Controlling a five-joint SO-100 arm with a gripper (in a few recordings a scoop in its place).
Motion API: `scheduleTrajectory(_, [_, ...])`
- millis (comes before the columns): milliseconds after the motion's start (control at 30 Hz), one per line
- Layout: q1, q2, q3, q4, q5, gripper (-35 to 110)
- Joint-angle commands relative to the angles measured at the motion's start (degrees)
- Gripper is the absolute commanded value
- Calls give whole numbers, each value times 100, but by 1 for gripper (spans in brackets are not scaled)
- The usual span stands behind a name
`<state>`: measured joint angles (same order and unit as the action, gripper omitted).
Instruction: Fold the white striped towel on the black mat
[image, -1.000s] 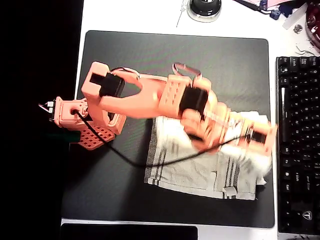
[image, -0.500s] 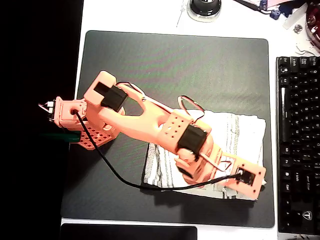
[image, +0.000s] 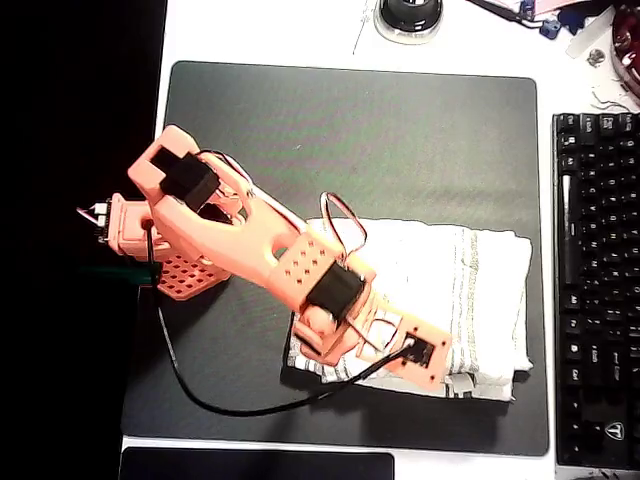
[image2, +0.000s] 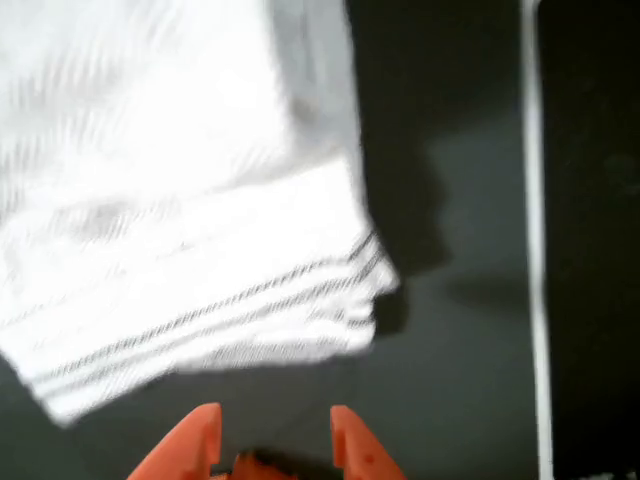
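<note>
Spread across the black mat (image: 300, 120), the white striped towel (image: 470, 280) lies doubled over. Above its near edge the gripper (image2: 268, 438) hangs empty, fingers slightly parted, likely lining up another fold.

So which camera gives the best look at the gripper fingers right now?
The wrist view: the gripper shows both orange fingertips apart, empty, above the black mat beside the white striped towel. Overhead, the arm's own body hides the fingers.

A white desk (image: 260, 35) carries a large matte black rectangular mat (image: 400, 130) centrally, a black keyboard (image: 595, 290) at 3 o'clock, and a round black-and-white object (image: 408, 17) at 12.
</note>
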<state>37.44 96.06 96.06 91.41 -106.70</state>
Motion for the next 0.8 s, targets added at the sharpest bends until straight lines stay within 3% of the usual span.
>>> scheduleTrajectory(0, [202,-229,114,-229,-114,15])
scheduleTrajectory(300, [554,-1477,123,-1310,-88,16])
scheduleTrajectory(500, [536,-1617,536,-1723,-237,7])
scheduleTrajectory(767, [571,-1354,606,-1380,-554,0])
